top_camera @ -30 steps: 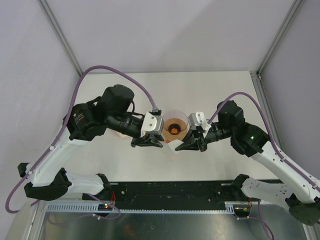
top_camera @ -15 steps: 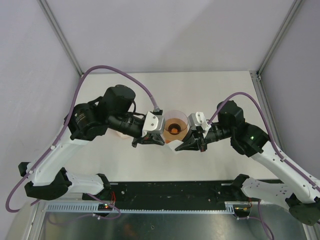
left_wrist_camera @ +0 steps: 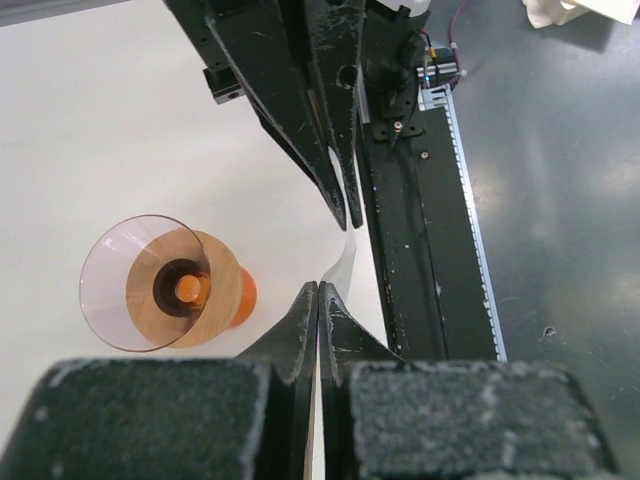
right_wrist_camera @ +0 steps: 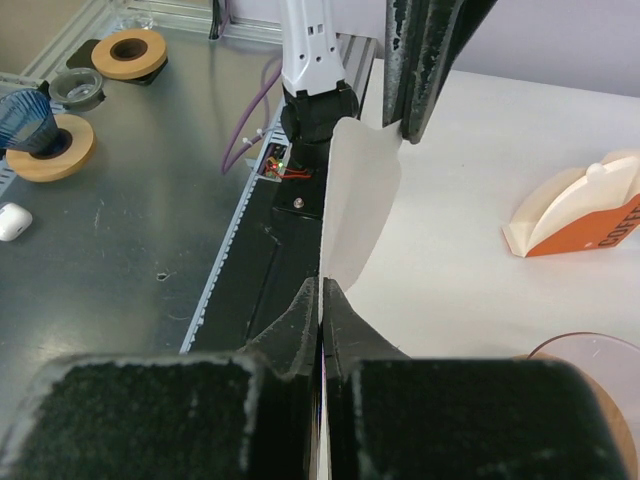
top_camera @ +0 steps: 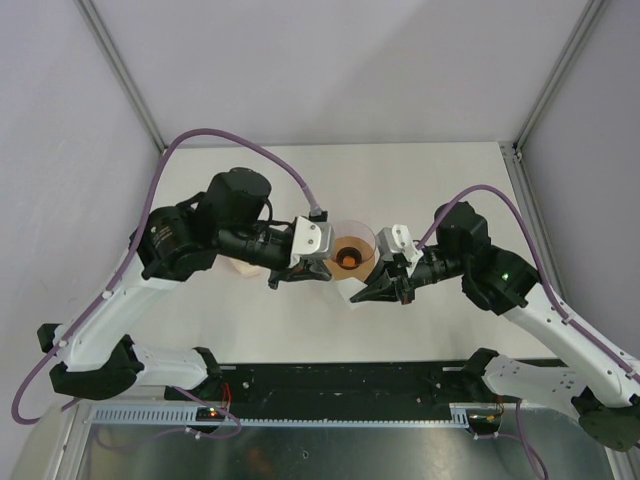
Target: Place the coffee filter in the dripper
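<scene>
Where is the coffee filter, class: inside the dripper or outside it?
Outside. The left claw and right claw pinch the coffee filter beside the dripper, whose cone holds no paper.

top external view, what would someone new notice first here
Both arms meet at mid-table, the left gripper and the right gripper each pinched shut on opposite ends of one thin white coffee filter stretched between them. Just beyond their fingertips stands the translucent pinkish-orange dripper, its wide mouth facing up and no filter in it yet.
</scene>
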Robot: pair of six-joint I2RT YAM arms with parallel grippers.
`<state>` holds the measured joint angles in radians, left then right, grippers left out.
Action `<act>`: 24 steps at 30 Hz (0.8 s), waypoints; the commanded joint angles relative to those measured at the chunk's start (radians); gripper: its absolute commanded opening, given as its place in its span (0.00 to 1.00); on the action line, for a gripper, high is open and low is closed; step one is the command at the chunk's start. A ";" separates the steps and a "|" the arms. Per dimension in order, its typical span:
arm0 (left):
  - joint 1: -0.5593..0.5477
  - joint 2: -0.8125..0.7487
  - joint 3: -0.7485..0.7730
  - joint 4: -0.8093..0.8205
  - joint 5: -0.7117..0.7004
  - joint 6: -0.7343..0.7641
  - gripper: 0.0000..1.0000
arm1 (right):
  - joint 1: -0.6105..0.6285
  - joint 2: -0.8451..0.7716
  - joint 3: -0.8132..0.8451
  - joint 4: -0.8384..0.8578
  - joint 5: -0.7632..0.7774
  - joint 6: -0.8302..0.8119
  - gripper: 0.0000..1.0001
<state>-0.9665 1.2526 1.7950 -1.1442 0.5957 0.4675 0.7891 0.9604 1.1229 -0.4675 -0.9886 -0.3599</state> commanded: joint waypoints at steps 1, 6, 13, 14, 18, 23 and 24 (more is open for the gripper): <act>-0.009 -0.001 -0.007 0.043 -0.027 -0.033 0.00 | 0.005 -0.016 0.043 0.004 0.010 -0.003 0.00; -0.014 -0.007 -0.038 0.043 0.008 -0.017 0.00 | 0.005 -0.018 0.043 0.005 0.011 -0.003 0.00; -0.015 0.001 -0.009 0.034 0.007 0.044 0.00 | 0.007 -0.018 0.043 0.001 0.004 -0.001 0.00; -0.016 0.002 -0.007 0.029 0.022 0.049 0.00 | 0.007 -0.020 0.043 0.001 0.005 -0.001 0.00; -0.018 -0.004 -0.014 0.008 0.087 0.053 0.00 | 0.007 -0.027 0.043 0.001 0.026 0.003 0.00; -0.019 -0.007 -0.016 -0.001 0.143 0.037 0.00 | 0.006 -0.028 0.043 0.012 0.071 0.020 0.00; -0.019 -0.007 -0.016 0.000 0.141 0.033 0.00 | 0.006 -0.028 0.043 0.015 0.077 0.023 0.00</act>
<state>-0.9752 1.2560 1.7599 -1.1328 0.6701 0.4988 0.7910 0.9493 1.1233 -0.4675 -0.9501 -0.3561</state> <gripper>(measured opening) 0.006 0.009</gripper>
